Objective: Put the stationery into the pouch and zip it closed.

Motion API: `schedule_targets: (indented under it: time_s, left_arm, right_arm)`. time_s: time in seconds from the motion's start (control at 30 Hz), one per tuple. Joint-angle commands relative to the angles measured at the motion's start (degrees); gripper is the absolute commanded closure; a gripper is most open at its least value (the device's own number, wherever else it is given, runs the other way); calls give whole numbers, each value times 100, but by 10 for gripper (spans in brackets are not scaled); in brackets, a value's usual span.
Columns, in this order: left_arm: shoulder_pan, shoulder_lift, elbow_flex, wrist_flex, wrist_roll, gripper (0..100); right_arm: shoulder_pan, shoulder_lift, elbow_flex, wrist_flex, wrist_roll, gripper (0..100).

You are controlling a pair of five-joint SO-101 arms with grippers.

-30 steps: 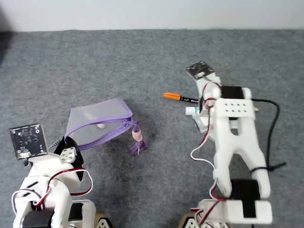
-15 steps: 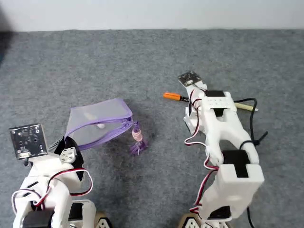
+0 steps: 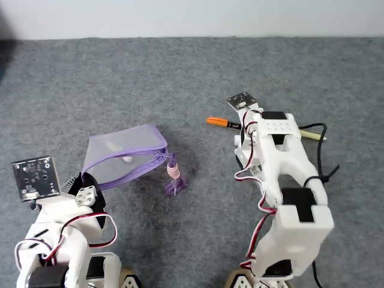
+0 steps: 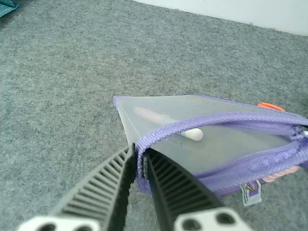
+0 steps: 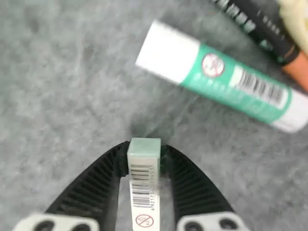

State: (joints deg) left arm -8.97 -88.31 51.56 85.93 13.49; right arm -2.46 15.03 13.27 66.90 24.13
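Grey felt (image 3: 180,72) is spread under everything. The pouch (image 3: 123,153) (soft, floppy) is pinched at its zip edge by the left gripper (image 4: 139,163). A light, stiff, smooth stick (image 5: 143,185) is clamped endwise in the right gripper (image 5: 144,150), near a tube (image 5: 221,77) and pen (image 3: 223,123), well apart from the pouch; a mid-body grip is judged safer

Light: bright, even, diffuse — source overhead. Shadows: soft and short; a faint one on the grey mat (image 3: 180,72) beside the pouch (image 3: 120,150) tassel, and a darker pool under the glue stick (image 5: 221,79), reaching the tip of the green bar (image 5: 143,156). Glare: mild sheen on the glue stick's white end.
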Motion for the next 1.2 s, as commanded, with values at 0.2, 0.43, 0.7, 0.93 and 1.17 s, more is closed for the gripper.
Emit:
schedule_targets:
  time_s: [0.2, 0.43, 0.7, 0.93, 1.17]
  left_arm:
    - [-44, 114, -312, 35, 70, 989]
    - [-18, 220, -541, 35, 316, 989]
    - [0, 1679, -1622, 149, 598, 989]
    - [0, 2136, -1710, 149, 598, 989]
    - [0, 2145, -1692, 149, 598, 989]
  right_arm:
    - [-338, -2009, -149, 1798, -105, 991]
    - [-813, -3389, -149, 2809, -782, 991]
    - [-2132, -4884, -149, 3284, -1662, 991]
    - [-3116, -5763, -149, 2747, -2919, 991]
    - [-4409, -6413, -79, 681, -3182, 991]
